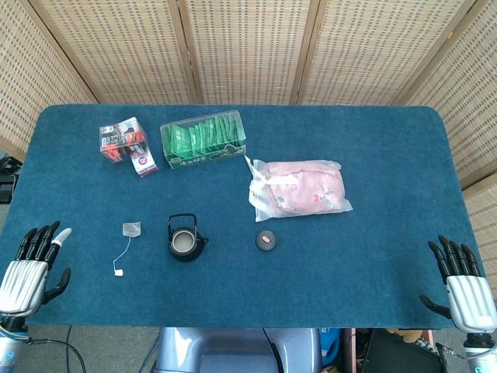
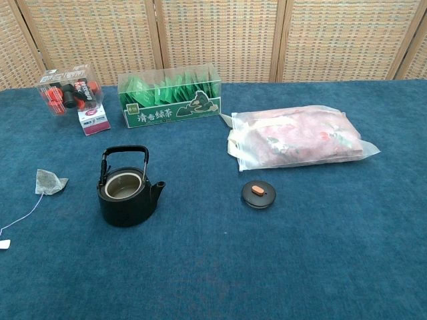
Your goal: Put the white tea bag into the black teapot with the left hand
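The white tea bag [image 1: 131,228] [image 2: 50,181] lies flat on the blue cloth, its string trailing to a small paper tag [image 1: 119,271] nearer the front edge. Just right of it stands the black teapot [image 1: 185,239] [image 2: 126,191], lid off, handle upright. Its round black lid [image 1: 266,240] [image 2: 258,194] with an orange knob sits further right. My left hand [image 1: 35,263] hovers open at the front left corner, well left of the tea bag. My right hand [image 1: 462,284] is open at the front right corner. Neither hand shows in the chest view.
At the back stand a clear box of green tea packets [image 1: 203,138] [image 2: 171,97] and a small clear box with red and black items [image 1: 125,142] [image 2: 71,92]. A pink bundle in a plastic bag [image 1: 299,188] [image 2: 297,138] lies right of centre.
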`<state>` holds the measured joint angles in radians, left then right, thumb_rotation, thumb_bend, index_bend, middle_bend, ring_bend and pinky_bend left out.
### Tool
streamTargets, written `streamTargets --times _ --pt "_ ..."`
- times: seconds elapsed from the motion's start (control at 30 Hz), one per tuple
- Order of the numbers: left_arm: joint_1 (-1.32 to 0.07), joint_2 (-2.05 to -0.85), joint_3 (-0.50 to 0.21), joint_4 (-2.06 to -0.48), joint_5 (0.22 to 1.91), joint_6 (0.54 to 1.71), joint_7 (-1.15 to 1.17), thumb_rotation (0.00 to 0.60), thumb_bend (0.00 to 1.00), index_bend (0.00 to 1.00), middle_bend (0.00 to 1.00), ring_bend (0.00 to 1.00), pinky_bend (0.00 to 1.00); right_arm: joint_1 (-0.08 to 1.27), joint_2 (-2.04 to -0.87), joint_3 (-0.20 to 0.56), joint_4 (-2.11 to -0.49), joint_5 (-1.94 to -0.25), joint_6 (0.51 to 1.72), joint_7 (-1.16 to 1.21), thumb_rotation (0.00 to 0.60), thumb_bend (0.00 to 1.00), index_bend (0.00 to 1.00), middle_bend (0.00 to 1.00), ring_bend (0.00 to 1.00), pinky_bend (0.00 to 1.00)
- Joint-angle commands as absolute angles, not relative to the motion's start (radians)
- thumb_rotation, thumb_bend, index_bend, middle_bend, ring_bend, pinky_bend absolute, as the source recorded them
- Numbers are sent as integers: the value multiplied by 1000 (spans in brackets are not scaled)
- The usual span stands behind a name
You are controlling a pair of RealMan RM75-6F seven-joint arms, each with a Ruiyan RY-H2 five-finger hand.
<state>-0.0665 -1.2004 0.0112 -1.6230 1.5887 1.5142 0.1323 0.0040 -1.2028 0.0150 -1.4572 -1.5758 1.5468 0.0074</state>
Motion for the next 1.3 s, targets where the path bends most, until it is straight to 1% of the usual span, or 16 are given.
streamTargets --times 0.03,0.97,1.13,1.3 --pt "-67 -1201 12 -1623 1588 1513 133 600 474 80 0 0 0 4 -1203 15 -1457 -1575 1546 7 600 101 28 62 0 0" --pt "-71 -1194 10 -1632 1589 1511 137 600 474 82 0 0 0 0 -1203 14 -1452 -1580 1558 16 600 100 29 62 0 0" --pt "-74 -1197 7 -1626 1577 1498 137 600 474 128 0 0 0 -1 -1203 14 -1452 -1580 1559 16 600 100 28 62 0 0" --pt "-87 -1200 9 -1616 1559 1462 147 600 475 209 0 0 0 -1 -1203 13 -1453 -1579 1557 15 600 100 28 62 0 0"
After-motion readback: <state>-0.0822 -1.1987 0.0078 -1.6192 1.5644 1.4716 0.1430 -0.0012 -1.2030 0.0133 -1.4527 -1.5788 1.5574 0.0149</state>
